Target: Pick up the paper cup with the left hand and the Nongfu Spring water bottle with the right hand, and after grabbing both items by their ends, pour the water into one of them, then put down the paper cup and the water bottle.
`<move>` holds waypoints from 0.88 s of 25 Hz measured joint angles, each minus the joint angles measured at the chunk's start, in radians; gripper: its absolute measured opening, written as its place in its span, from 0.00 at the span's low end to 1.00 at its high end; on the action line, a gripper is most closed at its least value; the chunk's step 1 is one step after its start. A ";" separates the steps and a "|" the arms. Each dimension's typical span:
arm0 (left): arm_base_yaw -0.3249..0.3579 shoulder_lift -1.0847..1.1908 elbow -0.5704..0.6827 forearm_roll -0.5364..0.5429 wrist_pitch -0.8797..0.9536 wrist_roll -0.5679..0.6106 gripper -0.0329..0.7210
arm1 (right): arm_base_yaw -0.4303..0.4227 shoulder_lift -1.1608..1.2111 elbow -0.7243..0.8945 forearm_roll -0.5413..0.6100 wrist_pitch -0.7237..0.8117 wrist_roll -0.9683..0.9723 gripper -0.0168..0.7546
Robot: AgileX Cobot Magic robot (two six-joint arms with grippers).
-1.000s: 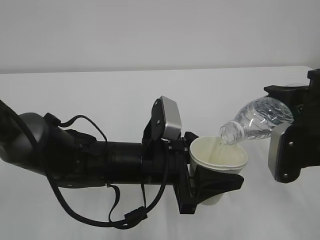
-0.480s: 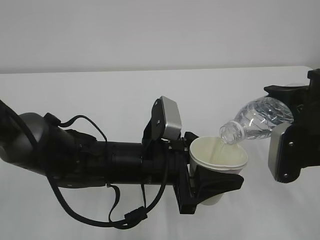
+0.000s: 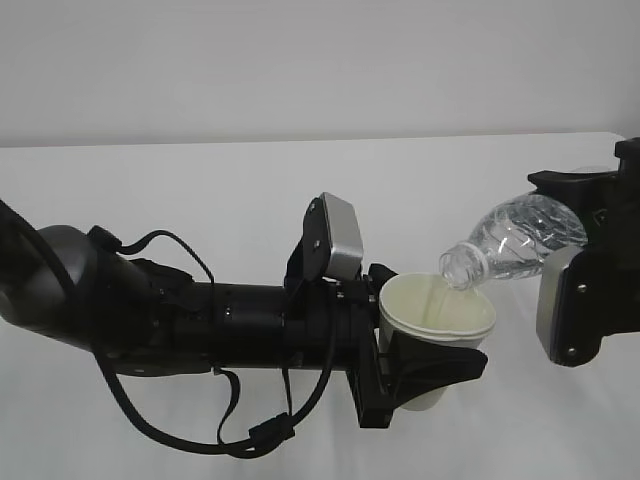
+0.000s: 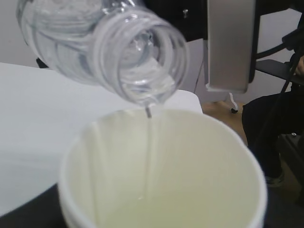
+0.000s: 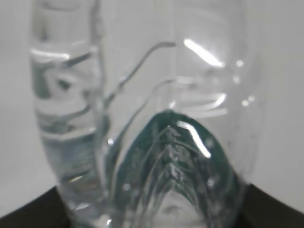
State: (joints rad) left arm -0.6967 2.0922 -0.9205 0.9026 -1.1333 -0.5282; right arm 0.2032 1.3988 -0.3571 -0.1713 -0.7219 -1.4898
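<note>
My left gripper [image 3: 425, 365] is shut on the paper cup [image 3: 437, 318], holding it upright above the white table. The cup's wide mouth fills the lower left wrist view, cup [image 4: 161, 175], with pale water pooled inside. My right gripper [image 3: 590, 270] is shut on the lower part of the Nongfu Spring water bottle [image 3: 515, 240], which is tilted neck-down to the left. Its open neck [image 4: 142, 52] hangs just over the cup's far rim. A thin stream of water [image 4: 148, 142] falls from the neck into the cup. The bottle [image 5: 142, 118] fills the right wrist view, a dark green patch showing through.
The white table [image 3: 200, 190] stretches behind and under both arms, meeting a pale wall at the back. My left arm's black body and loose cables [image 3: 200, 320] lie across the lower left. In the left wrist view, dark furniture [image 4: 275, 123] stands beyond the table's edge.
</note>
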 joint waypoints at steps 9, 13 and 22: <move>0.000 0.000 0.000 0.000 0.002 0.000 0.67 | 0.000 0.000 0.000 0.000 0.000 -0.002 0.57; 0.000 0.000 0.000 0.000 0.002 0.000 0.67 | 0.000 0.000 0.000 0.000 0.000 -0.003 0.57; 0.000 0.000 0.000 0.000 0.002 0.000 0.67 | 0.000 0.000 0.000 0.000 0.000 -0.019 0.57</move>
State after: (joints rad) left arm -0.6967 2.0922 -0.9205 0.9026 -1.1311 -0.5282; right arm 0.2032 1.3988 -0.3571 -0.1713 -0.7219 -1.5092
